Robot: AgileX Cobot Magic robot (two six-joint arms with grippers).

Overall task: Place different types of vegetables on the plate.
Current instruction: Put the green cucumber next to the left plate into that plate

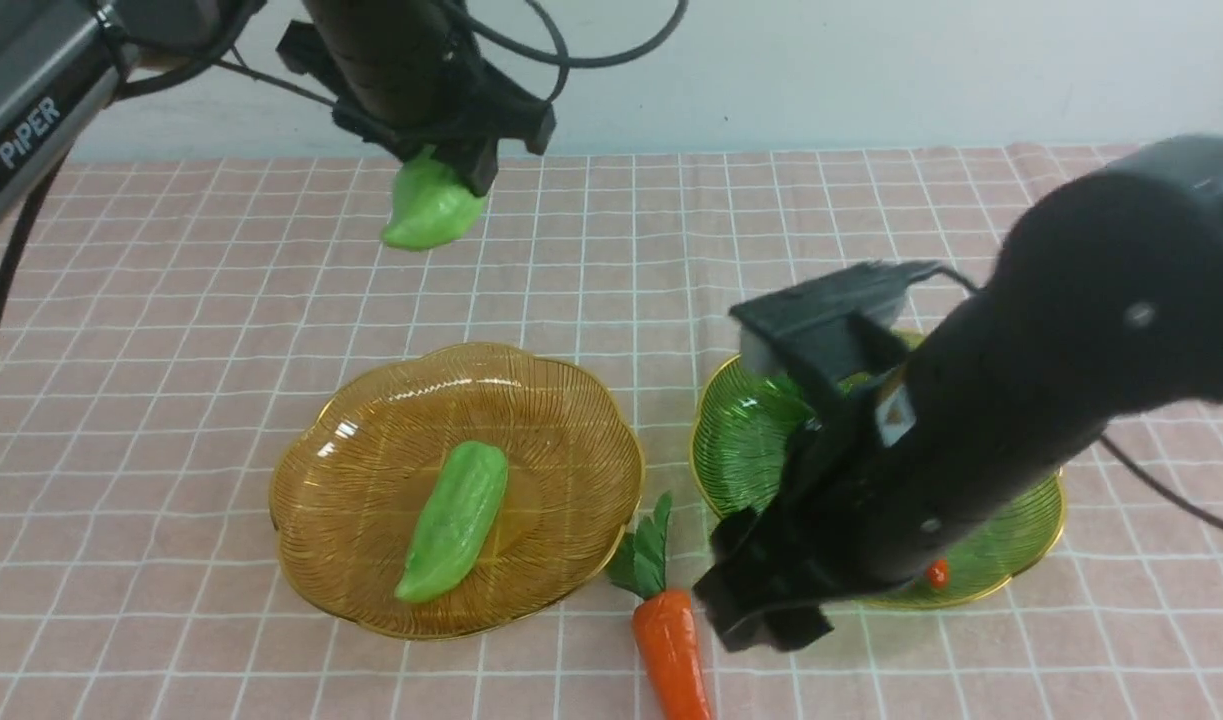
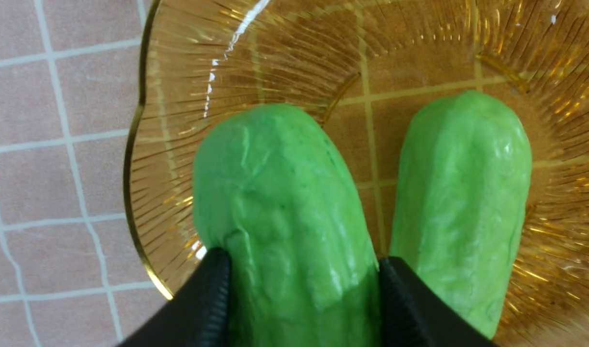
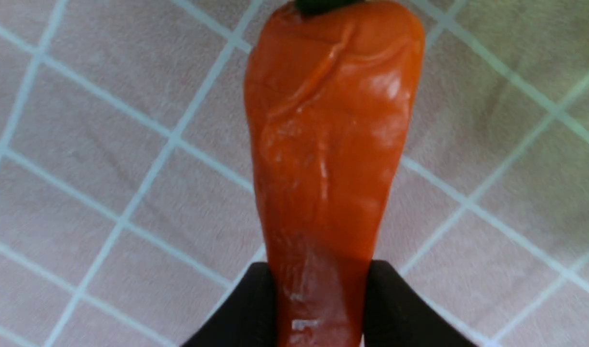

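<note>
Left tool [image 2: 304,255] pinches a light-green ridged plastic gourd [image 2: 275,193] above the amber ribbed plate [image 2: 178,72]; right tool [image 3: 320,265] flanks a glossy orange plastic carrot [image 1: 671,650] on the desk [image 1: 171,300], its grip impossible to tell.

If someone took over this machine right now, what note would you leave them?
Left gripper shut on a gourd, held above the amber plate.
Right gripper at a carrot's thin end, low between the plates; whether it grips is impossible to tell.
Second gourd lies on the amber plate; green plate mostly hidden, an orange bit showing there.
Done: no plate visibly mixed. Left: gourd to the amber plate, carrot to the green one.
</note>
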